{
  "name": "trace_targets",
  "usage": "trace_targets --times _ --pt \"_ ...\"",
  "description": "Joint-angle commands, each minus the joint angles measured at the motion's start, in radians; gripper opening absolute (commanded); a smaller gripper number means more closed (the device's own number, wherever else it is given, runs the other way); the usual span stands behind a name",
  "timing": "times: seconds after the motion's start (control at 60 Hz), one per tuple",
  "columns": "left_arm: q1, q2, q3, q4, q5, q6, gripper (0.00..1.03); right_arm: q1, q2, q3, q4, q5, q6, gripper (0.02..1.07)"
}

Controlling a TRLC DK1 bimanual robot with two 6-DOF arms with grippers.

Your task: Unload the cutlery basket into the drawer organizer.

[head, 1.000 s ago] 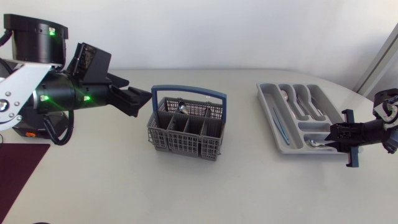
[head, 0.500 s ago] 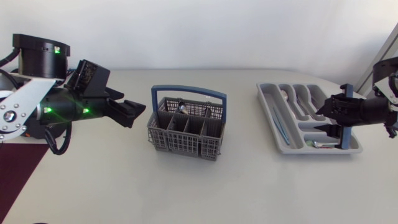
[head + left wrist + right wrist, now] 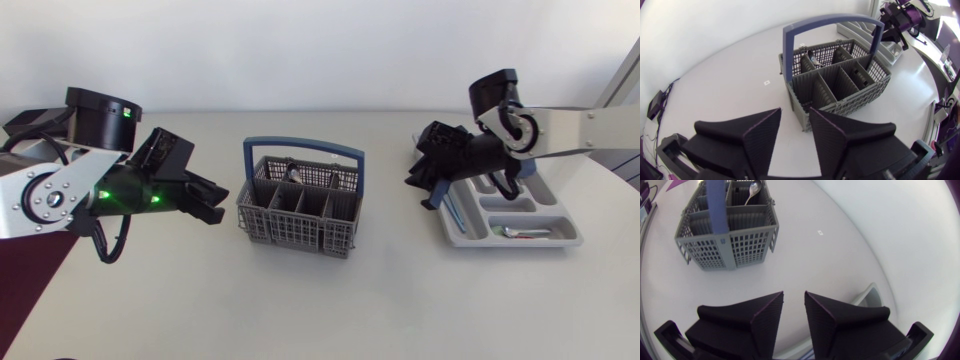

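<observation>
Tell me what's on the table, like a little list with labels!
basket: grey, blue handle, middle of table
spoon: standing in the basket's back row
tray: grey, by the right arm, with cutlery in it
left gripper: open, empty, beside the basket
right gripper: open, empty, over the tray's edge, facing the basket

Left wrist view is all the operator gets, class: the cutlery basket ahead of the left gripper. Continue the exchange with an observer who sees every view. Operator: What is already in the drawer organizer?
Observer: The drawer organizer holds several pieces; one spoon lies in its crosswise compartment.
Operator: Is the right gripper holding anything?
Observer: No, the right gripper is open, nothing between its fingers.
Operator: Where is it?
Observer: At the organizer's side facing the cutlery basket, which lies ahead of it.
</observation>
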Motion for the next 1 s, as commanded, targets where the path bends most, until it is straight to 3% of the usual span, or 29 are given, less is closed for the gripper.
trace_targets --times 0.0,0.15,0.4,0.667,0.983 --pt "0.001 0.045 -0.042 0.009 0.006 0.027 0.13 0.027 0.074 0.061 0.008 -0.009 0.094 0.16" --pt "-0.013 0.094 -0.054 0.023 0.007 0.044 0.04 0.037 0.172 0.173 -0.017 -0.073 0.174 0.08" --pt "-0.058 0.138 -0.072 0.051 0.018 0.081 0.04 0.046 0.292 0.32 -0.063 -0.208 0.309 0.08" --pt "-0.041 0.266 -0.054 0.123 0.023 0.085 0.04 0.07 0.417 0.495 -0.195 -0.326 0.366 0.08" --pt "-0.019 0.379 0.014 0.189 0.023 0.079 0.04 0.106 0.365 0.397 -0.245 -0.357 0.307 0.08"
